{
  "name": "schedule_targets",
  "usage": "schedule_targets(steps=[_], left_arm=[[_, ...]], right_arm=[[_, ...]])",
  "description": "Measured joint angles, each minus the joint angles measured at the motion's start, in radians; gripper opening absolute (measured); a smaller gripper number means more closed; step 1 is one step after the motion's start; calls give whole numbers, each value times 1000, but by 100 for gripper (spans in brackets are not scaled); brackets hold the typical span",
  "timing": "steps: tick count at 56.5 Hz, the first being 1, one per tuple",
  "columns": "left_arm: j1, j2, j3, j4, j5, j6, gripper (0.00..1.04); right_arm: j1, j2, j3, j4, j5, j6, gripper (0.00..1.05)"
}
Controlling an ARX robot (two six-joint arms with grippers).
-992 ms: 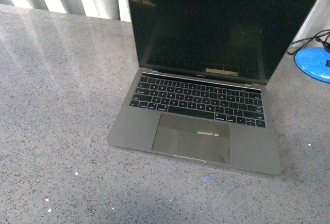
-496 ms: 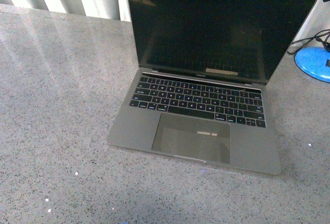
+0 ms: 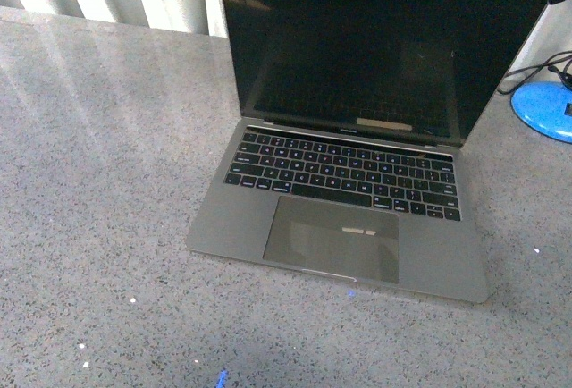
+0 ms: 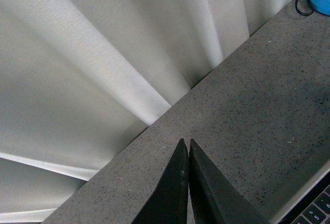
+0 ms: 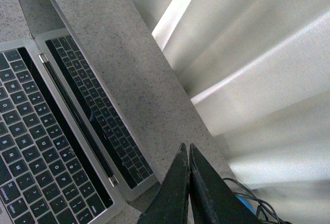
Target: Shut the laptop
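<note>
- While its lid stands open and near upright, one laptop (image 3: 349, 182) lies flat on the bench (image 3: 98, 191), its dark screen facing the robot.
- Count: one laptop, two grippers, and one blue disc (image 3: 545, 109) with one black cable (image 3: 534, 71).
- The disc and cable sit just off the laptop's right rear and do not touch it.
- Left gripper (image 4: 186, 145): closed, fingers pressed together, nothing held. It is by the lid's top left corner, over the bench behind the laptop.
- Right gripper (image 5: 186, 149): closed likewise and holding nothing, by the lid's top right corner.
- Contact between either gripper and the lid's top edge: cannot tell.
- Room: the bench runs wide to the laptop's left and in front of it. Behind the laptop a strip of bench ends at the wall (image 4: 103, 59).
- Laptop: slim grey metal with a rectangular base and rounded corners. It has black keys, a large smooth trackpad (image 3: 332, 238) and a glossy screen with a black bezel.
- Bench: grey speckled surface, stone-like, with a faint sheen.
- Wall: pale ribbed sheet in broad vertical folds.
- Gripper fingers: black, tapering to points.
</note>
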Motion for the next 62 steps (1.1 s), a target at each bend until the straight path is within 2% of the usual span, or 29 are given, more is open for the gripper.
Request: schedule_targets(steps=[19, 62], left_arm=[[-5, 6, 14, -20, 8, 16, 4], [-3, 6, -5, -32, 24, 27, 4]], right_arm=[[-19, 39, 1, 10, -23, 14, 1], [4, 61, -23, 55, -26, 14, 1]])
